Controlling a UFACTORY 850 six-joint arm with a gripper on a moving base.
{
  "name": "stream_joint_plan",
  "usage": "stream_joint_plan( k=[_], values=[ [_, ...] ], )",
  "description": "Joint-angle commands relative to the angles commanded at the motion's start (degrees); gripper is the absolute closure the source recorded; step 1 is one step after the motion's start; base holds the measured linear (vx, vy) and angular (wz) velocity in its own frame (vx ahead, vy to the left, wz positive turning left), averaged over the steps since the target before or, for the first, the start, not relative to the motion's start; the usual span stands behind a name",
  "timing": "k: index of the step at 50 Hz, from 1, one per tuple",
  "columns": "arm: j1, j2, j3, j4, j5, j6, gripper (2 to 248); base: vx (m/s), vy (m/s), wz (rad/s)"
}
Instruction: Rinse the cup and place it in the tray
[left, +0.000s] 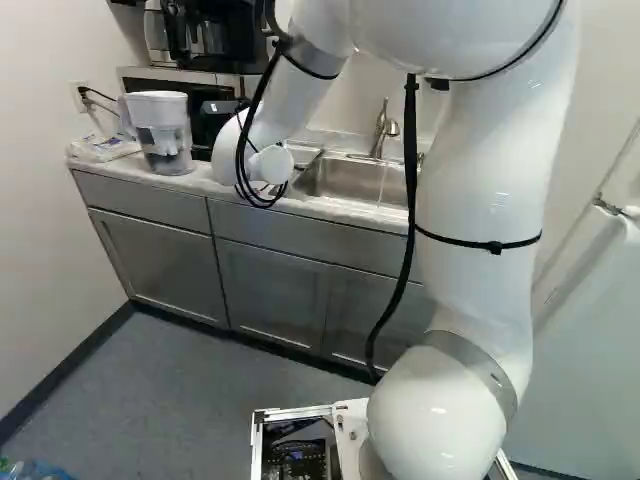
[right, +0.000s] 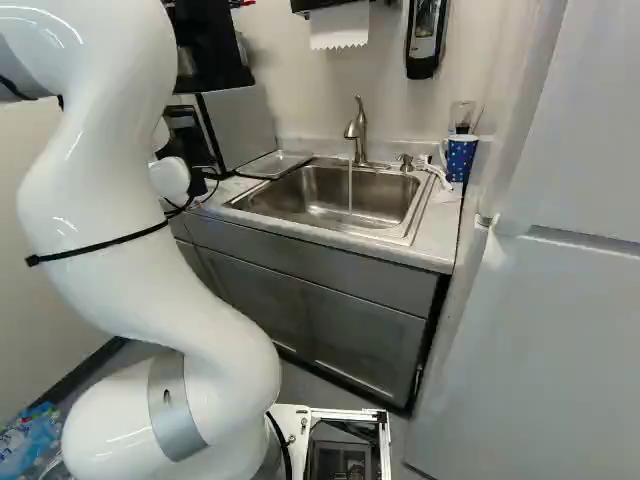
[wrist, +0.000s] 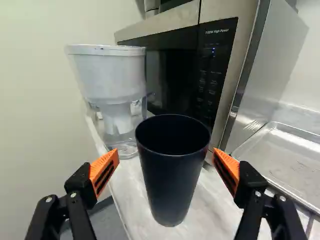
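In the wrist view my gripper (wrist: 166, 159) is open, with its orange pads on either side of a dark, empty-looking cup (wrist: 171, 185). The cup stands upright on the counter; a gap shows at one pad, while the other is close to its rim. Beside the microwave lies the metal tray (wrist: 285, 157), also seen left of the sink in the right base view (right: 275, 164). Water runs from the faucet (right: 356, 130) into the sink (right: 320, 195). In the base views I cannot pick the gripper out from the wrist and cables.
A water pitcher (wrist: 110, 95) stands behind the cup, close to the microwave (wrist: 190, 75). The counter's edge runs beside the cup. Right of the sink in the right base view are a blue dotted cup (right: 460, 158) and a soap pump (right: 405, 162), with a white fridge (right: 540, 330) nearer.
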Motion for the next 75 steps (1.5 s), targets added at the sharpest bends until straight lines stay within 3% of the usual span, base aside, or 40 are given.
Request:
stream_joint_plan(
  k=[57,58,62,63,68,69,73,74,75],
  values=[
    [0.1,0.6,0.7,0.0,-2.0,0.0,3,0.000,0.000,0.000],
    [0.1,0.6,0.7,0.0,-2.0,0.0,32,0.000,0.000,0.000],
    [0.1,0.6,0.7,0.0,-2.0,0.0,32,0.000,0.000,0.000],
    [0.1,0.6,0.7,0.0,-2.0,0.0,71,0.000,0.000,0.000],
    [0.1,0.6,0.7,0.0,-2.0,0.0,71,0.000,0.000,0.000],
    [0.1,0.6,0.7,0.0,-2.0,0.0,108,0.000,0.000,0.000],
    [0.1,0.6,0.7,0.0,-2.0,0.0,108,0.000,0.000,0.000],
    [0.1,0.6,0.7,0.0,-2.0,0.0,128,0.000,0.000,0.000],
    [0.1,0.6,0.7,0.0,-2.0,0.0,128,0.000,0.000,0.000]
  ],
)
